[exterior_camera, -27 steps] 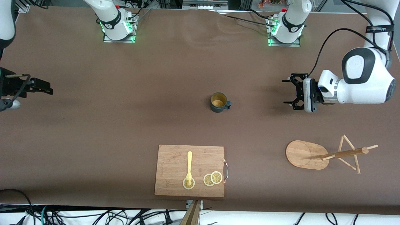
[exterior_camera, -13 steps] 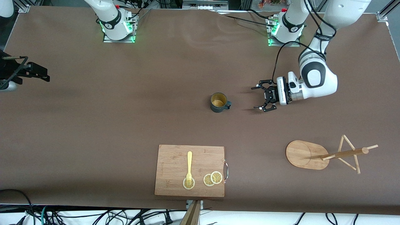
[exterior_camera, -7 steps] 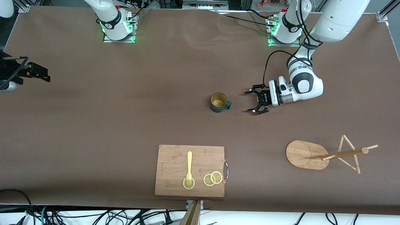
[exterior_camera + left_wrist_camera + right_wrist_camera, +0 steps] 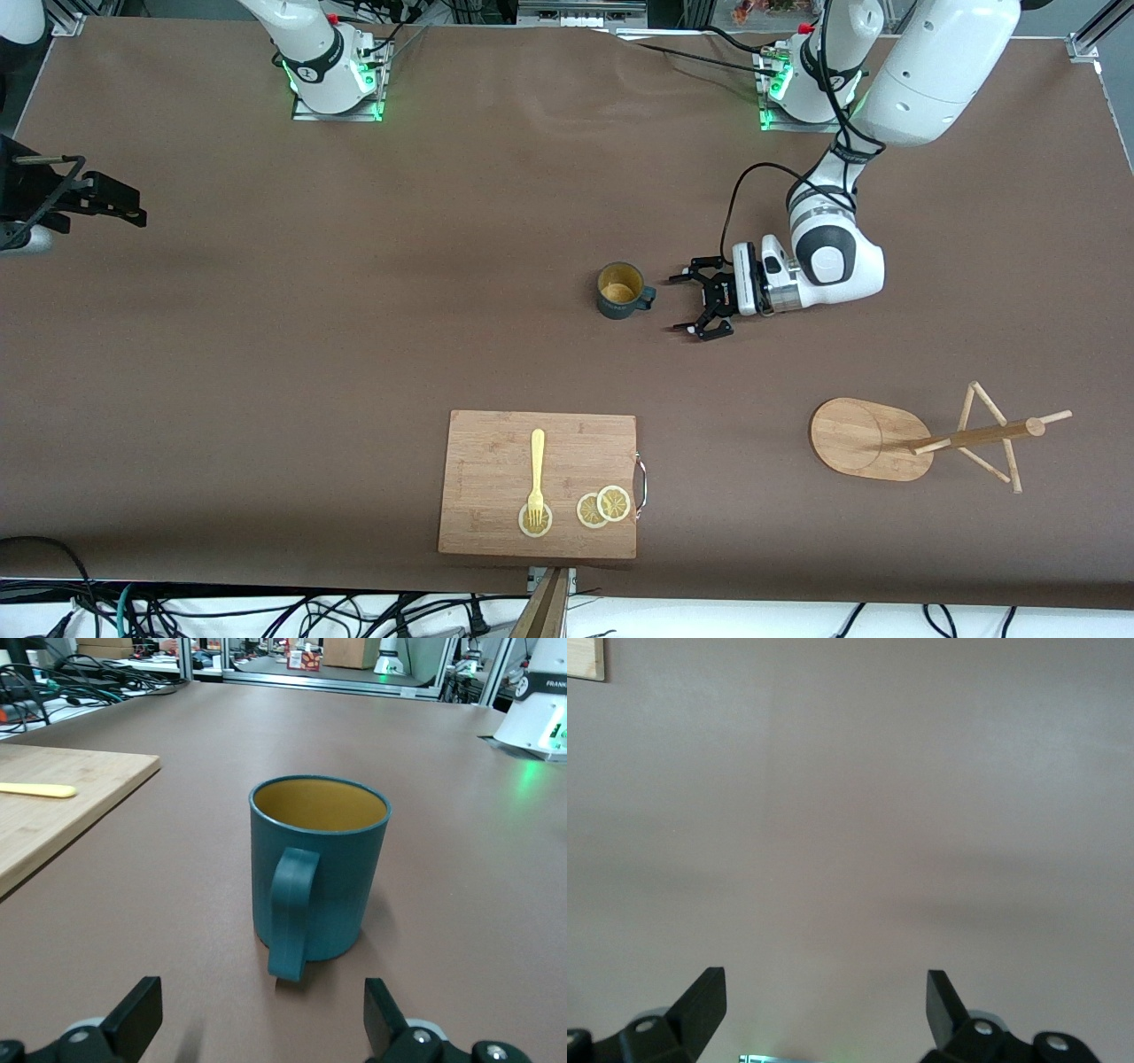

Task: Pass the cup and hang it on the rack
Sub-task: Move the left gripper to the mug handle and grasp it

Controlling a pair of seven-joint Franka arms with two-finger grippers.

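Rack stands upright on table, well apart from left gripper, nearer front camera. Left gripper low, jaws wide, empty, just beside cup; handle faces it. Best: straddle handle squarely, close gently. Right gripper waits at table edge, spread, empty. No legible labels.

Dark teal cup with yellowish inside stands upright mid-worktop; light wooden rack with oval base stands toward the left arm's end, nearer the front camera
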